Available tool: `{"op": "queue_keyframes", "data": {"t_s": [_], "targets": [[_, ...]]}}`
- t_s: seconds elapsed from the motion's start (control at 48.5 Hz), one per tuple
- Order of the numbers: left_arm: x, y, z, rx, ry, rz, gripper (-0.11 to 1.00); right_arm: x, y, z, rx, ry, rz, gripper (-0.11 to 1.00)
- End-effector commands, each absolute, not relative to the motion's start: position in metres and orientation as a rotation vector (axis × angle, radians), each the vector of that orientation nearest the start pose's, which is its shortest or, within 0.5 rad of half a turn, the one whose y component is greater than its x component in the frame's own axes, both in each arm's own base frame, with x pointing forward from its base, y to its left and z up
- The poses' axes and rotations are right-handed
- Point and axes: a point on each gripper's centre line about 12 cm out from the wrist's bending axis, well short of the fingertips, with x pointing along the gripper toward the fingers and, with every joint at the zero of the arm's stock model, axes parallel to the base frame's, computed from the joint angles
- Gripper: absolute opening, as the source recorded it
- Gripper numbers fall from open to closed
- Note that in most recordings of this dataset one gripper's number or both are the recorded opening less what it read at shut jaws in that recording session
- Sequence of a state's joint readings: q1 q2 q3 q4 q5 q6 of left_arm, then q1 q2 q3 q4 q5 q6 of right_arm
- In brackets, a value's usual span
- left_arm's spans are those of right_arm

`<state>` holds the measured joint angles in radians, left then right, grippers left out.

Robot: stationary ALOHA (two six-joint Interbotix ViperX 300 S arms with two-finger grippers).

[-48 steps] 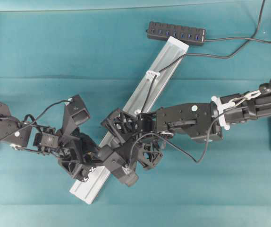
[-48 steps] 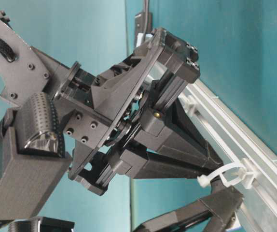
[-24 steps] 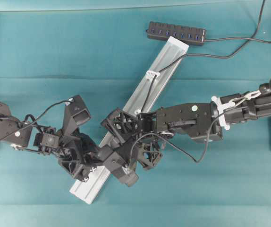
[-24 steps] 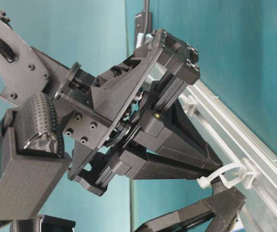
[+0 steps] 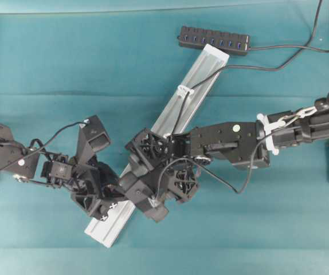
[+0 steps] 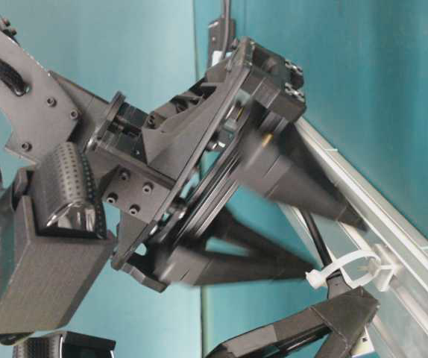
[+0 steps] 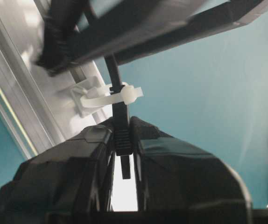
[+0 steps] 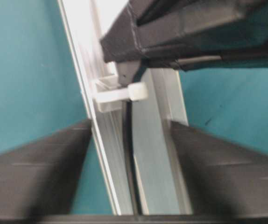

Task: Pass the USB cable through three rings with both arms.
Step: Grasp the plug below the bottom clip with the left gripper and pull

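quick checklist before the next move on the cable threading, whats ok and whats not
1. Left gripper shut on the USB cable just past the white ring: ok.
2. Cable passes through that ring: ok.
3. Right gripper open, fingers either side of the silver rail and clear of the cable: ok, though blurred.
4. Cable runs along the rail through the upper ring: ok.
5. Cable through the middle ring: cannot tell, arms cover it.
6. Slack between the two grippers: cannot tell.
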<state>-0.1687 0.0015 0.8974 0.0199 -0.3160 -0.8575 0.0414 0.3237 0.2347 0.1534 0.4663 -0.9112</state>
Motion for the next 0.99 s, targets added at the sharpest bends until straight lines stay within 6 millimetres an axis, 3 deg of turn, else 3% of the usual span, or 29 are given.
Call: {"op": "queue_keyframes", "data": {"t_s": [0.0,0.289,0.598,0.784,0.969], "targets": [[0.343,-0.066,0.148,-0.765,0.568,0.039,0.10,0.470,0.025,0.138,-0.679,0.908,0.466,0.91],[0.326,-0.075,0.149,-0.748,0.643,0.038,0.10,0.471,0.012,0.145,-0.651,0.899,0.424,0.86],[0.309,-0.077,0.158,-0.795,0.650,0.038,0.10,0.464,-0.020,0.168,-0.507,0.892,0.287,0.86],[0.289,-0.080,0.178,-0.866,0.605,0.006,0.10,0.449,-0.037,0.176,-0.407,0.890,0.202,0.86],[0.276,-0.077,0.202,-0.897,0.530,-0.034,0.10,0.434,-0.039,0.177,-0.355,0.851,0.145,0.86]]}}
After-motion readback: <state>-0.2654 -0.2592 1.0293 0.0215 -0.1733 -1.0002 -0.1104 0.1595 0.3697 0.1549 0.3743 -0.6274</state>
